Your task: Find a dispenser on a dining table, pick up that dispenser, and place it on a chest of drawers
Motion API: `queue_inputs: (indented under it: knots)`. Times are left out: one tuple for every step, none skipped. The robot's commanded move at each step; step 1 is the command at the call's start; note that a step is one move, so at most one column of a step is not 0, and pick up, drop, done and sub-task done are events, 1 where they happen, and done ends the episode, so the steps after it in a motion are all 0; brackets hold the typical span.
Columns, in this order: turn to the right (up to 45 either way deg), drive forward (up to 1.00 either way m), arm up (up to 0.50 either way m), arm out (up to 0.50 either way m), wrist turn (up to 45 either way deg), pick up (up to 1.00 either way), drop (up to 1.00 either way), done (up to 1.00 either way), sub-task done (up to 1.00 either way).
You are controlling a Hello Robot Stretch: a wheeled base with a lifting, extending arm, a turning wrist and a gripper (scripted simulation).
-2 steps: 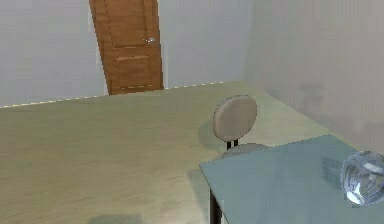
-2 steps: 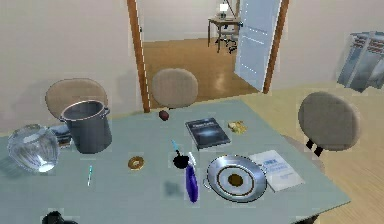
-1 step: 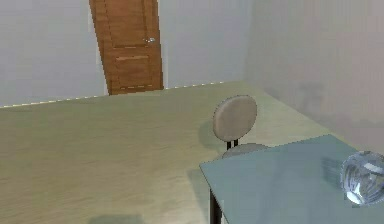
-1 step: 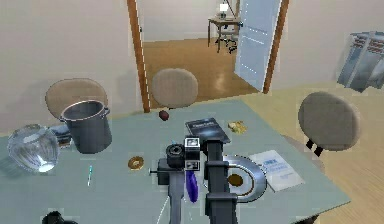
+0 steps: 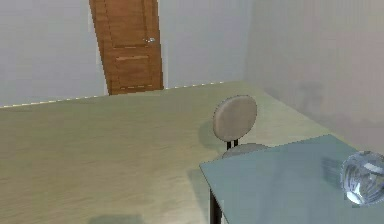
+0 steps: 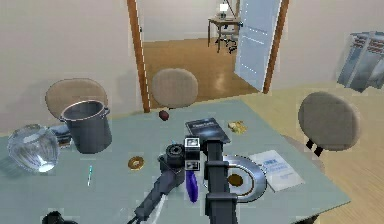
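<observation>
A grey-blue dining table (image 6: 140, 132) carries several things; its corner shows at the forward view's lower right (image 5: 280, 185). The dark arm (image 6: 216, 190) rises from the bottom edge over the table, with two white marker squares at its end. Left of them sits the gripper (image 6: 150, 203), its thin fingers slanting down to the left. A small blue bottle-like thing (image 6: 190, 183), perhaps the dispenser, lies right beside the gripper's body above the tabletop. I cannot tell whether the gripper holds anything.
On the table stand a grey pot (image 6: 88, 125), a glass bowl (image 6: 32, 148) (image 5: 363, 178), a dark box (image 6: 208, 128), a plate (image 6: 252, 182) and a paper (image 6: 276, 170). Round-backed chairs (image 6: 175, 87) (image 6: 328, 120) (image 5: 234, 118) ring it. Beyond them are a wooden door (image 5: 128, 45) and an open doorway (image 6: 195, 40).
</observation>
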Motion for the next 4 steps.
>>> queue_inputs:
  knots:
    - [0.0, 0.00, 0.00, 0.00, 45.0, 0.00, 0.00, 0.00, 0.00]
    - [0.0, 0.00, 0.00, 0.00, 45.0, 0.00, 0.00, 0.00, 0.00]
    - [0.0, 0.00, 0.00, 0.00, 45.0, 0.00, 0.00, 0.00, 0.00]
    - [0.0, 0.00, 0.00, 0.00, 9.0, 0.00, 0.00, 0.00, 0.00]
